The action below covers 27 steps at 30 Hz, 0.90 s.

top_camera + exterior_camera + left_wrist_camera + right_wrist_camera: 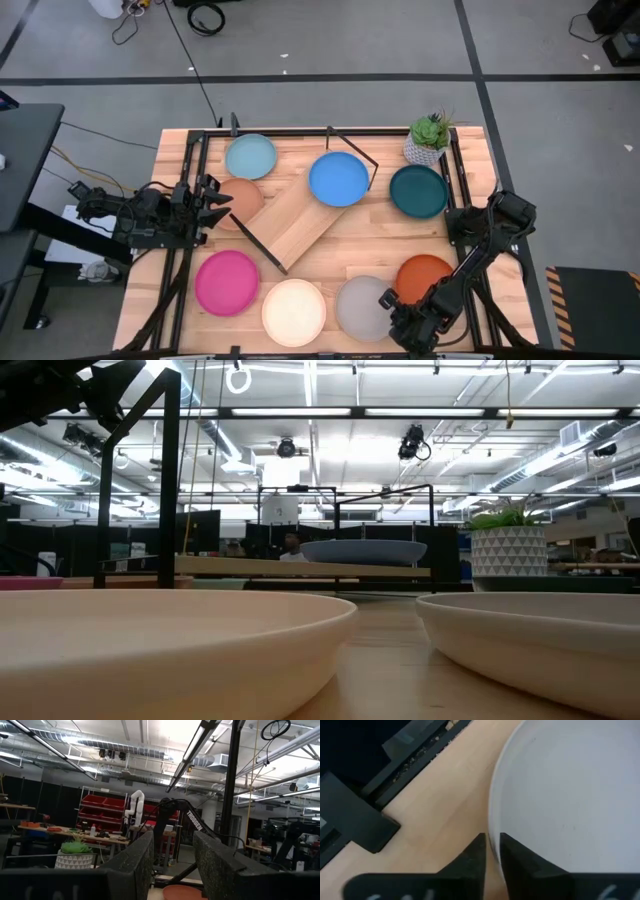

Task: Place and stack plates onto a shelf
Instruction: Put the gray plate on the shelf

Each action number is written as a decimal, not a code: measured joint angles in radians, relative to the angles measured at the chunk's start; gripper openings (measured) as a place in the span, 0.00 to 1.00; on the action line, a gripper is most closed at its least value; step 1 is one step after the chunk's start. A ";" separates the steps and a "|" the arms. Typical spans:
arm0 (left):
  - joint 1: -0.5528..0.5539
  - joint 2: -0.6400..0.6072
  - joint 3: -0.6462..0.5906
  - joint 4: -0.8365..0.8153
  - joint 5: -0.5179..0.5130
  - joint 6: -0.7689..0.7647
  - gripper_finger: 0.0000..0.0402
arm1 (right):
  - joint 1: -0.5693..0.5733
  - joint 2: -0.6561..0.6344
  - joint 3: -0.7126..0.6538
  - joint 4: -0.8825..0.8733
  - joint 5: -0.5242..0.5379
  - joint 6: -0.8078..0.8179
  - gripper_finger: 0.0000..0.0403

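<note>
While the left gripper (pixel 222 203) is hovering at the table's left edge just over the tan plate (pixel 243 200), its fingers (pixel 134 865) are standing apart w/ nothing between them; the left wrist view is looking level across the room past them.

The right gripper (pixel 392 305) is sitting low at the front of the table, at the grey plate (pixel 362 307), near its right edge. In the right wrist view the fingers (pixel 476 857) are nearly closed, w/ the grey plate's rim (pixel 495 820) running into the narrow gap; looks pinched on the rim, plate still flat on the wood.

The shelf (pixel 300 215) is lying diagonally mid-table, w/ the blue plate (pixel 338 179) resting on its far end; the low view is showing that plate (pixel 363 550) up on the board (pixel 300 569).

Rest of the plates are lying on the tabletop (pixel 340 255): light blue (pixel 250 156) at back left, dark teal (pixel 418 191) at right, orange (pixel 424 277) at front right just beside the grey one, cream (pixel 293 311) at front centre, pink (pixel 227 282) at front left. A potted plant (pixel 429 138) is standing at the back right corner.
</note>
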 joint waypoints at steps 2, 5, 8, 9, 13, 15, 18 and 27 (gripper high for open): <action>0.000 0.000 0.000 0.000 0.000 0.000 0.36 | -0.005 0.000 0.000 0.002 -0.002 -0.007 0.07; 0.000 0.000 0.000 0.000 0.000 0.000 0.36 | -0.014 0.000 0.000 0.002 -0.011 -0.033 0.03; 0.000 0.000 0.000 0.000 0.000 0.000 0.36 | -0.028 -0.002 0.000 0.001 0.002 -0.065 0.03; 0.000 0.000 0.000 0.000 0.000 0.000 0.36 | -0.034 -0.003 0.000 -0.001 0.004 -0.080 0.04; 0.000 0.000 0.000 0.000 0.000 0.000 0.36 | -0.069 -0.030 0.000 -0.022 0.007 -0.164 0.05; 0.000 0.000 0.000 0.000 0.000 -0.001 0.36 | -0.096 -0.059 0.000 -0.060 0.010 -0.199 0.04; 0.000 0.000 0.000 0.000 0.000 -0.001 0.36 | -0.142 -0.107 0.019 -0.136 0.028 -0.247 0.03; 0.000 0.000 0.000 0.000 0.000 -0.002 0.36 | -0.347 -0.180 0.043 -0.152 -0.065 -0.515 0.03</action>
